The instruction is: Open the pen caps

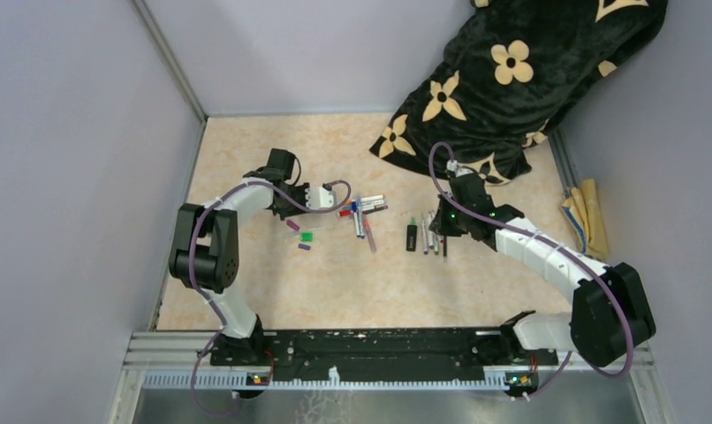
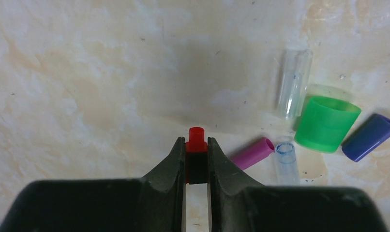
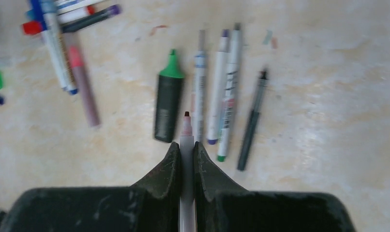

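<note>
My left gripper [image 2: 197, 146] is shut on a small red pen cap [image 2: 197, 137], whose stub pokes out past the fingertips, just above the table. Loose pen caps lie to its right: green [image 2: 326, 123], blue [image 2: 369, 137], magenta [image 2: 253, 153] and two clear ones [image 2: 294, 82]. My right gripper [image 3: 186, 147] is shut on a pale-barrelled pen [image 3: 187, 133] with a bare dark red tip. Below that pen lie a thick black and green pen [image 3: 168, 101], three slim pens [image 3: 217, 87] and a thin dark stick [image 3: 251, 121]. More pens [image 1: 361, 212] are heaped between the arms.
A black blanket with cream flowers [image 1: 511, 79] covers the back right corner. A yellow cloth [image 1: 587, 216] lies by the right wall. Grey walls close in the left, back and right sides. The green cap [image 1: 306, 237] lies to the right of the left gripper [image 1: 330, 199].
</note>
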`<state>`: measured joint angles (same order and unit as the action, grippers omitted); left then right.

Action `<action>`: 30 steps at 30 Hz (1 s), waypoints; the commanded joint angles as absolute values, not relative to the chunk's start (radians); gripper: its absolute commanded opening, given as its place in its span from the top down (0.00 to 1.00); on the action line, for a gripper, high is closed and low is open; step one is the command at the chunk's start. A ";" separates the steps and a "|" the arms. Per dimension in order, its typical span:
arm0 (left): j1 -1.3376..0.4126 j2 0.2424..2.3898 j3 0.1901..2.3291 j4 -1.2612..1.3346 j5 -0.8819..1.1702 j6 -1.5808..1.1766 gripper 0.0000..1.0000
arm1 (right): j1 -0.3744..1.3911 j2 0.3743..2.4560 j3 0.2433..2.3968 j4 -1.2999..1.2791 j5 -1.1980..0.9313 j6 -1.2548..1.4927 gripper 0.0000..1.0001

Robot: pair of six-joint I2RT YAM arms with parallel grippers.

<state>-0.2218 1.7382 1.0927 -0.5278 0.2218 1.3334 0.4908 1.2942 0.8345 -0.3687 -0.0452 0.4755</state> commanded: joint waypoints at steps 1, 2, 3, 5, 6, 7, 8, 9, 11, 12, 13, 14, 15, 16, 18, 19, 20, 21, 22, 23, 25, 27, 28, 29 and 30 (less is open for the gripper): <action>-0.221 1.784 1.133 -0.528 0.267 1.230 0.93 | 0.424 1.261 0.745 -0.337 0.176 0.536 1.00; -0.221 1.795 1.140 -0.537 0.271 1.215 0.91 | 0.414 1.263 0.728 -0.327 0.196 0.540 1.00; -0.221 1.806 1.149 -0.555 0.276 1.201 0.89 | 0.406 1.268 0.715 -0.315 0.211 0.543 1.00; -0.221 1.828 1.159 -0.565 0.280 1.186 0.87 | 0.397 1.285 0.699 -0.294 0.242 0.550 1.00; -0.221 1.832 1.160 -0.561 0.280 1.179 0.86 | 0.396 1.300 0.690 -0.274 0.255 0.551 1.00; -0.221 1.834 1.159 -0.558 0.282 1.174 0.85 | 0.395 1.310 0.683 -0.258 0.270 0.552 1.00; -0.221 1.837 1.160 -0.553 0.282 1.169 0.84 | 0.394 1.322 0.678 -0.244 0.285 0.553 1.00; -0.221 1.839 1.162 -0.550 0.279 1.162 0.83 | 0.393 1.333 0.673 -0.231 0.300 0.556 1.00; -0.221 1.844 1.173 -0.558 0.279 1.151 0.77 | 0.393 1.348 0.650 -0.186 0.323 0.558 0.97; -0.221 1.845 1.176 -0.566 0.280 1.150 0.73 | 0.393 1.359 0.639 -0.166 0.329 0.556 0.94; -0.221 1.844 1.176 -0.572 0.279 1.149 0.70 | 0.393 1.372 0.634 -0.147 0.328 0.551 0.92; -0.221 1.841 1.175 -0.577 0.279 1.150 0.67 | 0.394 1.390 0.630 -0.132 0.321 0.544 0.91; -0.221 1.838 1.174 -0.583 0.282 1.153 0.64 | 0.393 1.410 0.631 -0.123 0.315 0.540 0.91; -0.221 1.834 1.174 -0.593 0.286 1.155 0.61 | 0.393 1.427 0.632 -0.116 0.311 0.539 0.90; -0.221 1.823 1.176 -0.613 0.296 1.155 0.55 | 0.393 1.454 0.632 -0.101 0.295 0.534 0.89; -0.221 1.818 1.180 -0.629 0.304 1.156 0.51 | 0.393 1.460 0.637 -0.099 0.289 0.533 0.88; -0.221 1.811 1.187 -0.644 0.312 1.155 0.48 | 0.393 1.463 0.639 -0.096 0.282 0.532 0.86; -0.221 1.807 1.196 -0.659 0.320 1.153 0.45 | 0.393 1.464 0.640 -0.094 0.275 0.532 0.85; -0.221 1.802 1.207 -0.676 0.328 1.149 0.44 | 0.393 1.464 0.641 -0.094 0.268 0.532 0.84; -0.221 1.799 1.221 -0.692 0.341 1.146 0.43 | 0.394 1.465 0.643 -0.092 0.258 0.532 0.83; -0.220 1.796 1.256 -0.729 0.356 1.129 0.41 | 0.392 1.464 0.644 -0.093 0.241 0.534 0.80; -0.219 1.793 1.297 -0.757 0.373 1.100 0.39 | 0.394 1.462 0.641 -0.091 0.216 0.534 0.75; -0.219 1.788 1.316 -0.771 0.387 1.089 0.38 | 0.394 1.459 0.639 -0.091 0.204 0.534 0.72; -0.218 1.783 1.341 -0.787 0.403 1.077 0.35 | 0.394 1.455 0.637 -0.093 0.199 0.536 0.70; -0.217 1.776 1.351 -0.801 0.418 1.070 0.34 | 0.394 1.448 0.635 -0.097 0.196 0.539 0.69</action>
<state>-0.2188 1.8194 1.2720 -0.7139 0.3286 1.1233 0.3962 1.4467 0.6361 -0.0872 0.2520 0.5400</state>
